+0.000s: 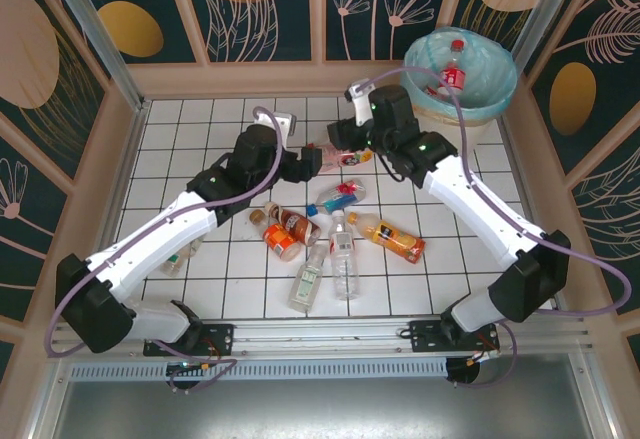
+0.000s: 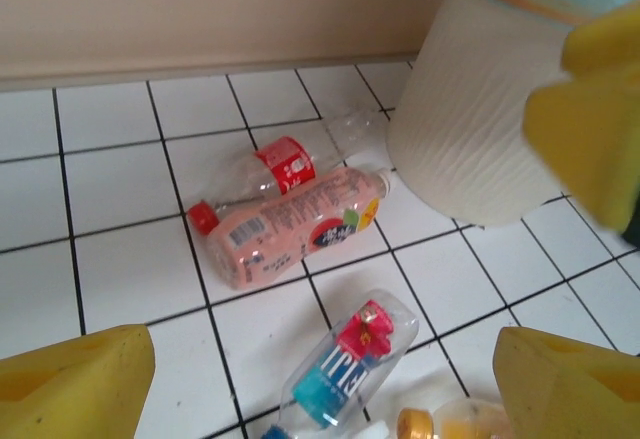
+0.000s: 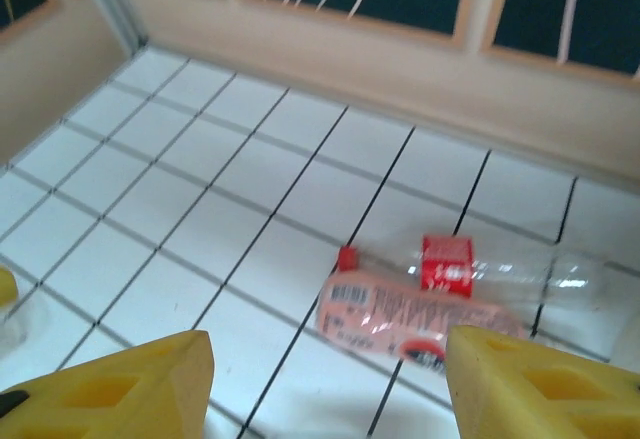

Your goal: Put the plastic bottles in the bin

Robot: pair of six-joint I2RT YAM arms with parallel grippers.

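Observation:
Several plastic bottles lie on the white tiled floor. A pink bottle (image 1: 347,158) (image 2: 290,229) (image 3: 410,314) lies against a clear red-label bottle (image 2: 280,169) (image 3: 470,264). My left gripper (image 1: 312,163) (image 2: 325,389) stands open just left of the pink bottle, above a clear bottle with a blue and red label (image 1: 336,197) (image 2: 345,369). My right gripper (image 1: 343,143) (image 3: 330,389) hangs open over the pink bottle, its yellow fingers (image 2: 590,109) showing in the left wrist view. The cream bin (image 1: 460,99) (image 2: 480,109) with its teal liner holds a red-label bottle (image 1: 455,71).
An orange bottle (image 1: 392,239), two clear bottles (image 1: 343,255) (image 1: 308,279) and a brown-orange one (image 1: 285,229) lie mid-floor. Another bottle (image 1: 180,257) lies beside the left arm. Wooden walls (image 1: 250,77) ring the floor, and the bin stands in the far right corner.

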